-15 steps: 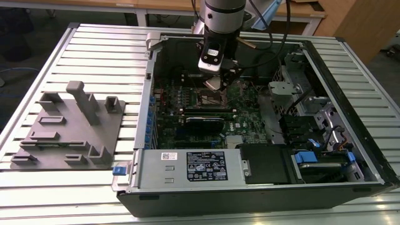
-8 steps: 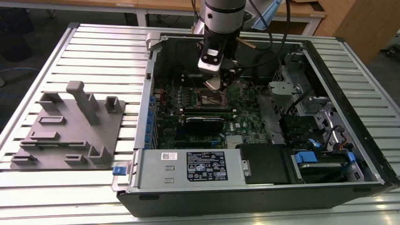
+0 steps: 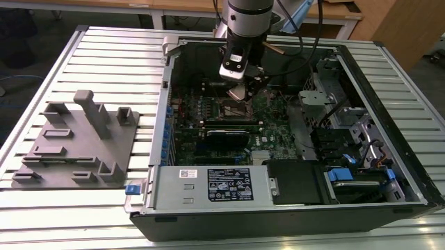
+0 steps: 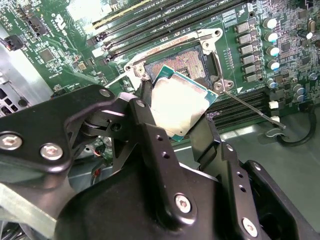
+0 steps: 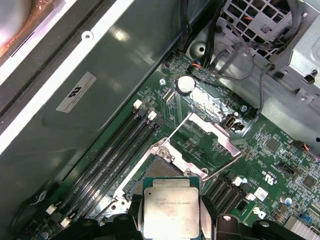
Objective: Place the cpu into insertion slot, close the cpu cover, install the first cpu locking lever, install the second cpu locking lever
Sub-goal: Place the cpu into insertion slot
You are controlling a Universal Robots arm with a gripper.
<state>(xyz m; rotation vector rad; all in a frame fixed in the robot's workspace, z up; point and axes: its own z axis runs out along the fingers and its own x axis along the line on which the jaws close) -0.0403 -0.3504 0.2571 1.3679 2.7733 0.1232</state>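
I hold cpu (image 4: 181, 102) clamped edge to edge in gripper (image 4: 175, 114), fingers closed to chip width, over far middle of computer case (image 3: 389, 130). Chip hangs tilted just above insertion slot (image 4: 192, 59), not seated. Cpu cover (image 5: 222, 134) swung open beyond slot; locking lever (image 4: 250, 107) unlatched. All four steps left, I judge.

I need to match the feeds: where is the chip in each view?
Exterior view: too small to tell apart; look at the gripper tip, just above the socket.
Second wrist view: the chip sits tilted, clamped between the black fingers, partly covering the socket.
First wrist view: the chip shows its silver top, right in front of the socket.
Shared landmark: the square socket.
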